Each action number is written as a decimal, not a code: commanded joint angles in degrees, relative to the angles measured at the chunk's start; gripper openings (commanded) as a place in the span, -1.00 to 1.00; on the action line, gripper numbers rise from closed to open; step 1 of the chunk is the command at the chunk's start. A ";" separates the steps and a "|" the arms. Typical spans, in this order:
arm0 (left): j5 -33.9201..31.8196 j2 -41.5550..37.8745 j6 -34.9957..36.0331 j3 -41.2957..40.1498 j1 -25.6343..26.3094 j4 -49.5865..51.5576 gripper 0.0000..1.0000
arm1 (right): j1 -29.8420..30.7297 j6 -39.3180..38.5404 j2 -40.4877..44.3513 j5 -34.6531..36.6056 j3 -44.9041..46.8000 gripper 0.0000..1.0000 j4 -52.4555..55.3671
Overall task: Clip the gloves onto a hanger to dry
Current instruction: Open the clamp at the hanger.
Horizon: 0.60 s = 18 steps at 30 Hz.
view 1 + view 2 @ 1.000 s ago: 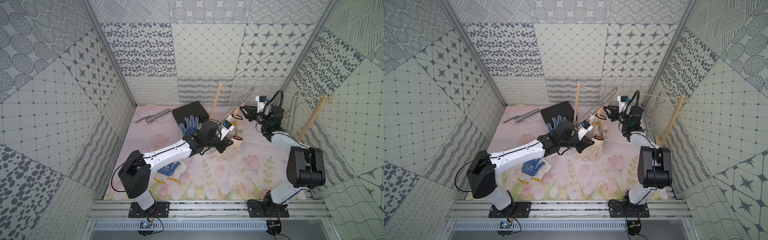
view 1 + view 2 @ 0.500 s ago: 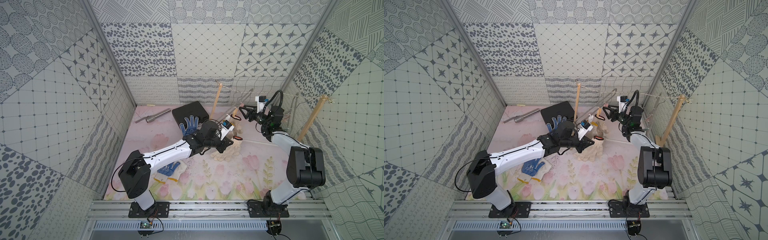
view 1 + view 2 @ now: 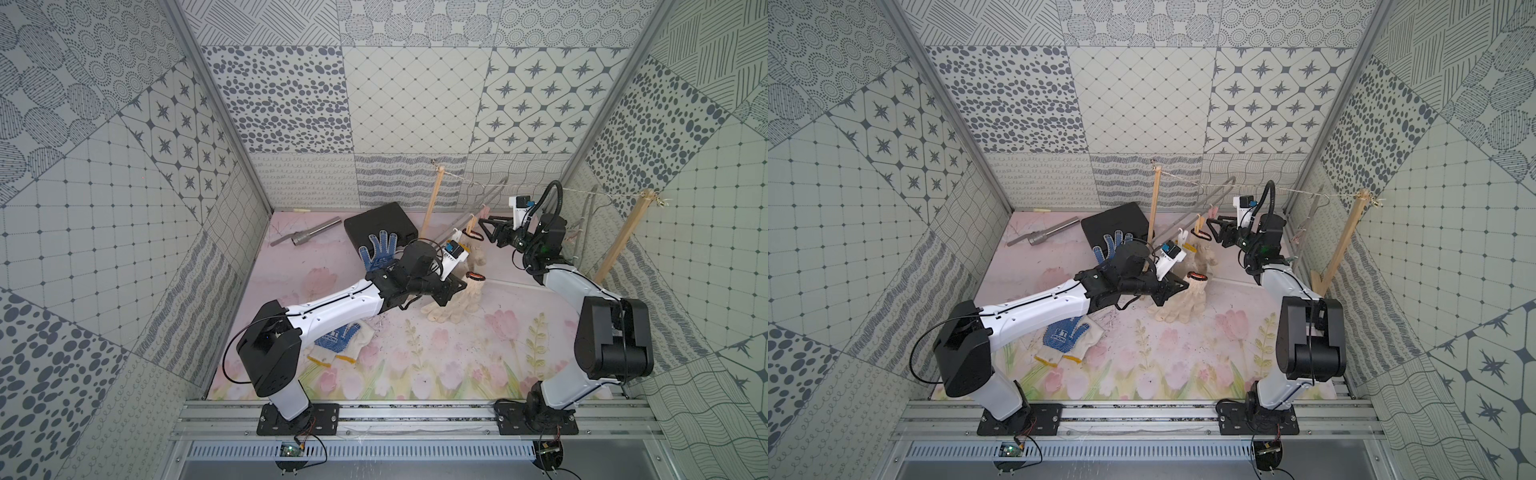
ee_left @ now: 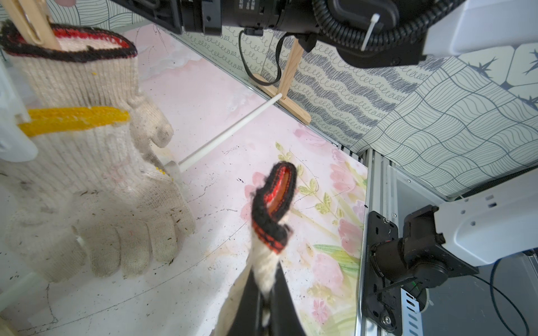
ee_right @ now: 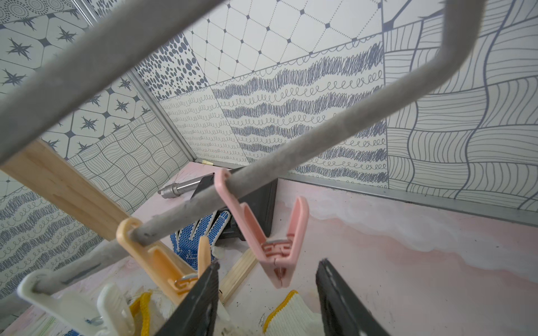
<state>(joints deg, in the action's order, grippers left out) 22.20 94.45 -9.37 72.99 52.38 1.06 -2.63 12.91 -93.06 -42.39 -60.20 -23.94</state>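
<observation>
Floral mat (image 3: 415, 365): glove (image 4: 272, 209) within left tool (image 4: 265, 292).

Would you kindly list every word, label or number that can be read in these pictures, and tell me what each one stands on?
"XIN": white print, as far as it can be made out, on the rear blue-dotted glove in the right wrist view; the rest is cut off by the orange peg.
White print on the palm of the front blue-dotted glove: too small to read in both top views.
No other text is legible.
</observation>
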 commanded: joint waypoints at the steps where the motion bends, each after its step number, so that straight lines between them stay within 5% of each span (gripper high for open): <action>1: 0.59 0.15 0.65 0.62 0.27 -0.37 -1.00 | 0.32 -1.65 -1.19 -0.51 -3.66 0.15 0.04; 18: -0.05 -0.06 1.54 0.99 0.22 0.35 -1.00 | 1.06 -7.03 -3.01 3.11 -8.65 0.34 8.99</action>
<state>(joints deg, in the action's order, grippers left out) 22.13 94.45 -9.30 73.38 52.38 1.85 -1.83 8.49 -96.92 -40.47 -69.41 -15.70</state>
